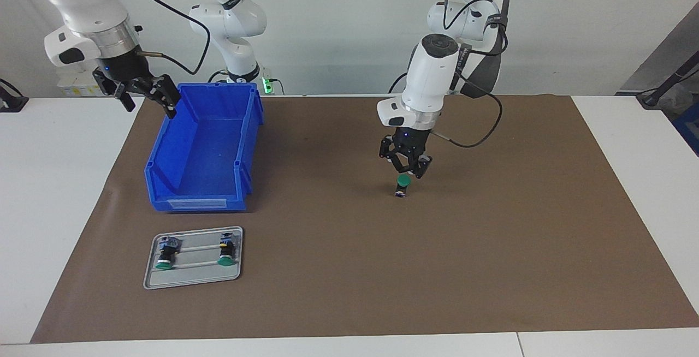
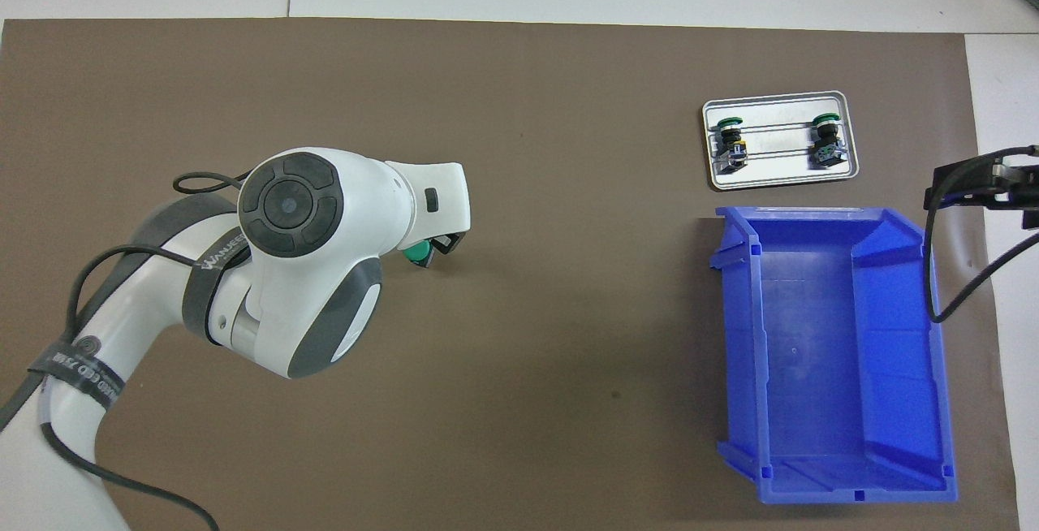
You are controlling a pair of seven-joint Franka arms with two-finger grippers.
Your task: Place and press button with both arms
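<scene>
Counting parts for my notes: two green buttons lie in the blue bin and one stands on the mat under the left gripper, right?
Not quite. The facing view shows the two buttons on the metal tray; the blue bin holds none.

Two fixed cameras cover one table point(image 1: 349, 340). The facing camera sits high across from the robots, looking at them and down, arm bases at twelve o'clock. The overhead camera hangs above the robots' own end, looking forward and steeply down, closer in, arms entering from six o'clock. Both share the brown mat point(image 1: 491, 269), blue bin point(image 2: 820, 352) and metal tray point(image 2: 779, 180), half a turn apart.
</scene>
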